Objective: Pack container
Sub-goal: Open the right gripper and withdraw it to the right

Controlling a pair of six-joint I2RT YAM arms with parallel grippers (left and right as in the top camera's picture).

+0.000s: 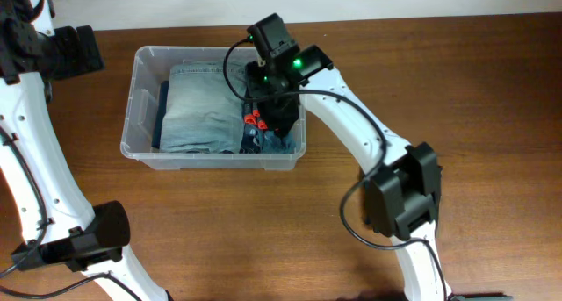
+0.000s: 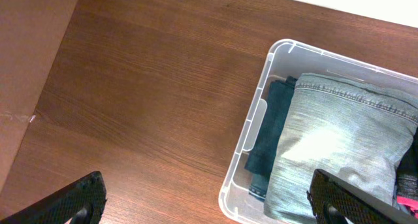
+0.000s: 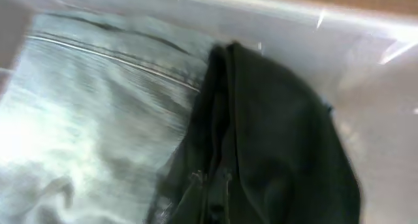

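Observation:
The container (image 1: 215, 164) is a clear plastic bin at the back middle of the table. It holds folded light-blue jeans (image 1: 198, 108) and a dark teal garment (image 1: 161, 117) along its left wall. My right gripper (image 1: 274, 115) is down inside the bin's right end. It is shut on a dark garment (image 3: 274, 139) next to the jeans (image 3: 85, 119) and the bin wall (image 3: 366, 48). Something red (image 1: 255, 119) shows beside it. My left gripper (image 2: 209, 204) is open and empty, above the table left of the bin (image 2: 255, 119). The jeans (image 2: 339, 139) also show there.
Brown wooden table (image 1: 263, 231) all round the bin. A white wall edge runs along the back (image 1: 395, 3). My left arm (image 1: 35, 161) stands along the table's left side and my right arm (image 1: 399, 196) crosses the right middle.

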